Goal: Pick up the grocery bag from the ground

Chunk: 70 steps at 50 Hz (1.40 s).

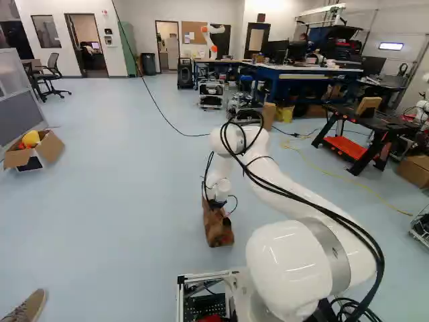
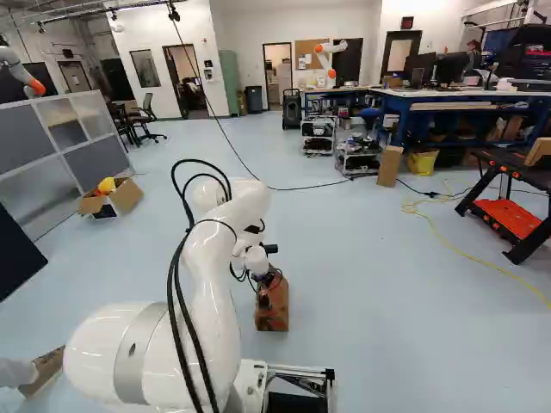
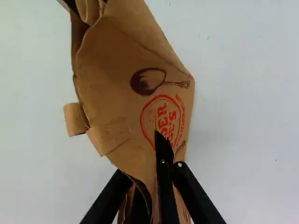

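Grocery bag [image 3: 117, 79] pinched in the gripper [image 1: 216, 203] — black cable [image 1: 194, 135] on floor [image 1: 127, 201] beyond, open carton [image 1: 51, 149] well apart.

The grocery bag [image 3: 126, 70] is matt brown paper, creased and roughly folded. Smooth, glossy white covers the arm [image 1: 288, 265], broken by a duller, metallic-looking grey band [image 1: 330, 251], while its black cables [image 1: 381, 265] look rubbery. The open box [image 1: 50, 149] is matt cardboard, and the floor [image 1: 120, 221] smooth with a soft sheen.
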Available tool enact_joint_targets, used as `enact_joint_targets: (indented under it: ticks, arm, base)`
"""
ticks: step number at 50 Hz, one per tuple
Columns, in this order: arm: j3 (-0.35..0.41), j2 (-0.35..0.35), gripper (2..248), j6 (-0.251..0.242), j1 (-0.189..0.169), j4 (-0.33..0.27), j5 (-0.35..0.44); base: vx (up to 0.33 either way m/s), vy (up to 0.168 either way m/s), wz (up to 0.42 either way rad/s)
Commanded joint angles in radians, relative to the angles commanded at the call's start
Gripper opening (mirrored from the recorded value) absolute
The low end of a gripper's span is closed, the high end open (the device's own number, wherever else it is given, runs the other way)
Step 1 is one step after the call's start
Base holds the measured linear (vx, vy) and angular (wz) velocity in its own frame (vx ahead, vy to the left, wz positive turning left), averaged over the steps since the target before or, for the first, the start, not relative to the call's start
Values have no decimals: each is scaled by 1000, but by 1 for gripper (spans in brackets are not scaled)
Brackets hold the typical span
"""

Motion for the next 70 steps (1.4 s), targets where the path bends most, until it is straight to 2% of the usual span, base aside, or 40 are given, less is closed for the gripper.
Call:
enact_joint_targets:
  ticks: [27,70]
  arm:
    - [7,8,21,0,0,0,0]
    - [261,294,21,0,0,0,0]
  base:
    - [0,0,0]
    - [0,0,0]
